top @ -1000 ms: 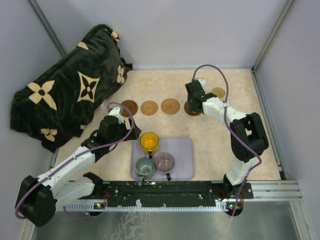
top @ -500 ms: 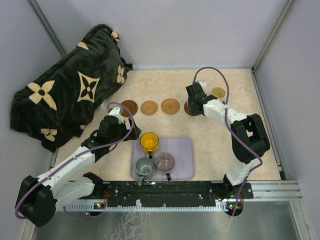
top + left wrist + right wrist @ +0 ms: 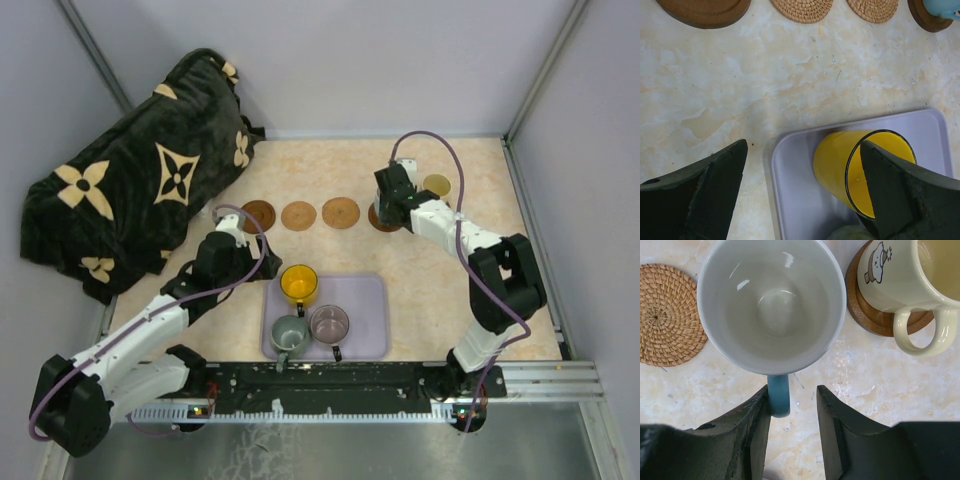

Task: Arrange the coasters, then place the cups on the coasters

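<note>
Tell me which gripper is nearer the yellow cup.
Left. The left gripper hangs open just beside the yellow cup on the lavender tray. The right gripper is far off toward the back, around the handle of the light blue cup.

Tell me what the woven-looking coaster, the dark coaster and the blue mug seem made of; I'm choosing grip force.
Woven coaster: likely rattan or straw, matte; a spiral weave shows.
Dark coaster under the cream mug: probably wood, smooth, brown with a paler edge band.
Blue mug: apparently glazed ceramic, glossy; highlights on its white inside.
</note>
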Motion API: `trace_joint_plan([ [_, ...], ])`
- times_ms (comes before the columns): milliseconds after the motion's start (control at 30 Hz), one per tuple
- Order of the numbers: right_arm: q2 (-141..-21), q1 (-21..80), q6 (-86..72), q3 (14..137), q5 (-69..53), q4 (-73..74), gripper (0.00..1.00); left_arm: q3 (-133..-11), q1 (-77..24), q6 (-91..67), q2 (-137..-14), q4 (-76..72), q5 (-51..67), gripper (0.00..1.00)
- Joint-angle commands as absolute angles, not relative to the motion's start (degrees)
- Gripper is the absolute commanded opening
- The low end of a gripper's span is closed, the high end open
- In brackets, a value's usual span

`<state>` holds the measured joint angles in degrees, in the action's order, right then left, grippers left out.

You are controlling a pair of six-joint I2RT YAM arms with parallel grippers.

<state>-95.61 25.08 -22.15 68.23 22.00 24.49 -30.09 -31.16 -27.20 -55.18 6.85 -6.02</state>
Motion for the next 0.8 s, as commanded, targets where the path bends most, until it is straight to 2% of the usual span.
trace_joint_plan([
  [0, -92.9, 25.06, -22.39, 68.38, 23.53, 23.74, 0.41, -30.32, -31.55, -27.59, -53.82, 7.77, -6.7, 1.0],
  [633, -91.01, 25.13, -22.01, 67.5, 21.24, 22.88, 0.42, -30.03, -31.55, -27.69, -52.86, 8.32, -7.17, 1.0],
  [700, -90.17, 25.14, -21.92, 67.5, 20.53, 22.53, 0.44, -30.51, -31.55, -27.38, -52.63, 8.93, -7.73, 1.0],
  [767, -89.12, 25.14, -21.97, 67.3, 19.79, 22.18, 0.56, -31.11, -31.55, -26.75, -52.34, 9.41, -8.52, 1.0],
])
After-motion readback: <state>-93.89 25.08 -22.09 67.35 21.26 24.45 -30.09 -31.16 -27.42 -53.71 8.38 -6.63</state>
